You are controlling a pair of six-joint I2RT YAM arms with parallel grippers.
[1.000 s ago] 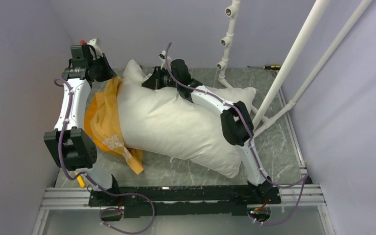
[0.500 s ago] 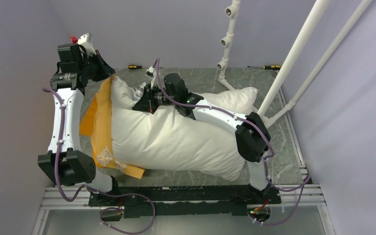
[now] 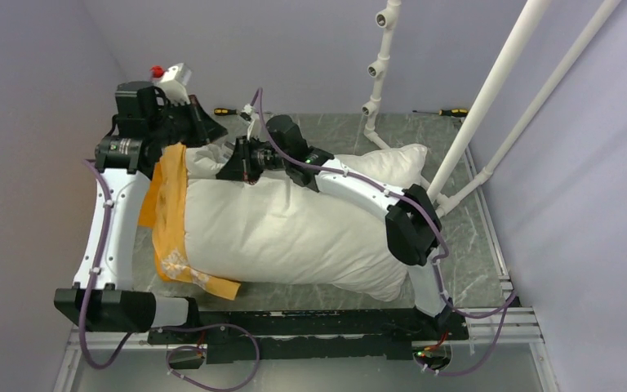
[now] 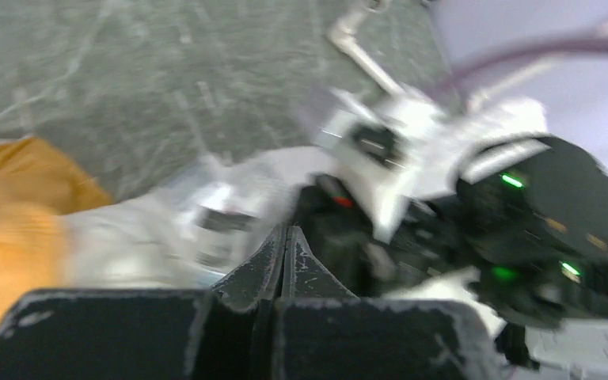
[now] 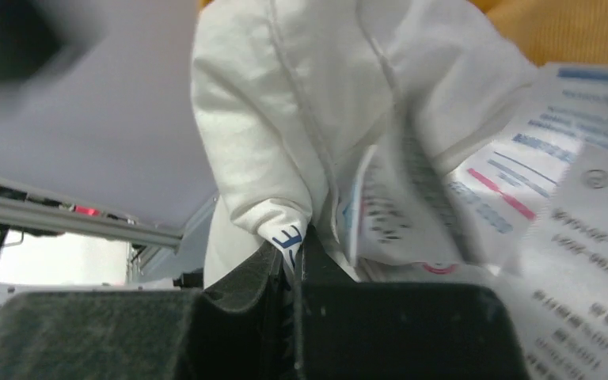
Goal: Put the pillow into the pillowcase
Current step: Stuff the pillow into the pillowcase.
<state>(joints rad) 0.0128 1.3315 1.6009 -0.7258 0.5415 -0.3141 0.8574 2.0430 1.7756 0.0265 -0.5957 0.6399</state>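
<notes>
**Grip on one corner**

My right hand point(image 5: 293, 237) is clamped on a fold of the pillow point(image 3: 294, 233) at its far left corner. My left hand point(image 4: 285, 241) is pressed together, holding nothing. The pillow lies across the bench point(image 3: 473, 245), with the orange pillowcase point(image 3: 170, 212) bunched at its left end.

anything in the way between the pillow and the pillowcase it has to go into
Nothing visible. The pillowcase lies bunched against the left end of the pillow, touching it. The right gripper is shut on the pillow's corner at that same end.
</notes>
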